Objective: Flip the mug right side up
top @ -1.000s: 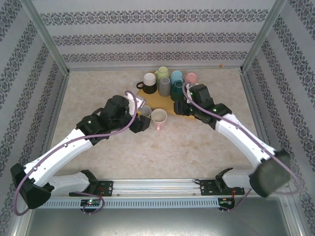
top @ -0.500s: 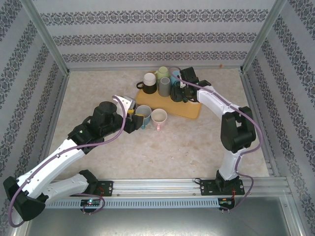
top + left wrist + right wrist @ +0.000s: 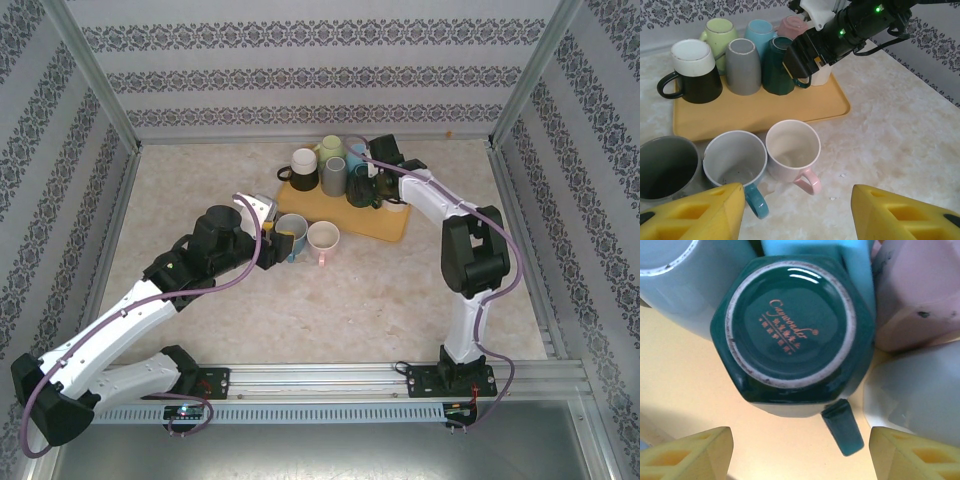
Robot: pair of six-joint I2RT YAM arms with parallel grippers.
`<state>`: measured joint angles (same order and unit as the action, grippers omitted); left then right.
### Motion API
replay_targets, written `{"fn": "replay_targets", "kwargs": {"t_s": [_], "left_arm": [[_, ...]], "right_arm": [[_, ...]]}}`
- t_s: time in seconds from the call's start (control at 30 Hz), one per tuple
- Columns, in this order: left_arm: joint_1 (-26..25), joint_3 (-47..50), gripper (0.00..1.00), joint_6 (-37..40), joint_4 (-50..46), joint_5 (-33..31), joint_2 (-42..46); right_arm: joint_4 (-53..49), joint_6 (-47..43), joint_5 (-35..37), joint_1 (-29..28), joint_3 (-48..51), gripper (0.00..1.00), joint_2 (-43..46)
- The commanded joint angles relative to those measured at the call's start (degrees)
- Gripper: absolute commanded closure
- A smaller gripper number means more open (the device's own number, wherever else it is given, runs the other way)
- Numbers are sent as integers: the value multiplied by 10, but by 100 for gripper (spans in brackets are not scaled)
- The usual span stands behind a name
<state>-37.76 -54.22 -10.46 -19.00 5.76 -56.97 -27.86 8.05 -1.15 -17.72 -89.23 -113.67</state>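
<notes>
The right pincer (image 3: 800,452) is hovering open over the upside-down green mug (image 3: 790,325), the left pincer (image 3: 797,210) hanging open too.

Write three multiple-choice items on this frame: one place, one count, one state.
1. Where does the upright pink mug stand?
A) on the table, just off the tray
B) on the tray
C) inside another mug

2. How many mugs stand mouth up?
A) one
B) three
C) five

3. How does the dark green mug below the right gripper sit?
A) upright
B) on its side
C) upside down

Answers:
1 A: its base rests on the marbled surface in front of the tray's near edge.
2 B: the upright pink mug, the blue-handled mug and the dark grey mug show open mouths, while the mugs on the tray show their bases.
3 C: the right wrist view looks straight down on its stamped base.
</notes>
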Motion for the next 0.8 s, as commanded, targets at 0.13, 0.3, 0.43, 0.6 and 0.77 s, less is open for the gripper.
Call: {"fn": "replay_targets", "kwargs": {"t_s": [0.13,0.3,0.43,0.6,0.77], "left_arm": [[3,8,41,14,34,3,7],[3,8,41,14,33,5,8],[3,8,41,14,34,4,11],[3,10,41,15,32,3,13],[3,12,41,17,34,-1,16]], "right_arm": [[-16,-21,-59,3,-37,28,-32],[-4,-14,-73,3,-24,31,-22],[-1,-14,-80,1,-16,34,-18],[-5,-23,-99,-4,1,38,-3],[0,-30,-91,-4,22,43,31]]}}
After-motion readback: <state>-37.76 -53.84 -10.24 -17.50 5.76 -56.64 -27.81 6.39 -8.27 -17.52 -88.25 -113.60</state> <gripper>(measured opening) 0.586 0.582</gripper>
